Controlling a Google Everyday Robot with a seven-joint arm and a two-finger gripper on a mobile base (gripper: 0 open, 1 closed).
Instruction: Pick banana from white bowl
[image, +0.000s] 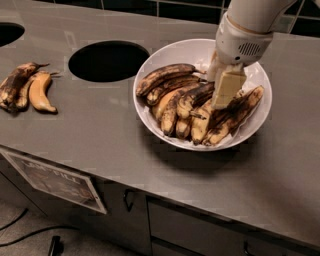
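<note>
The white bowl (165, 55) stands on the grey counter and holds several overripe bananas. The darkest one, the banana (196, 94), lies near the middle of the pile, almost wholly black. My gripper (220, 101) reaches down into the bowl from the upper right. Its cream-coloured tip is right at the pile, against the right end of the dark banana, and it covers part of the bananas behind it. A long brown-yellow banana (165, 76) lies along the far right of the pile.
A few loose bananas (27, 89) lie on the counter at the left. A round hole (106, 61) in the counter lies just left of the bowl, and another hole (7, 32) is at the far left edge. Cabinet fronts run below the counter's front edge.
</note>
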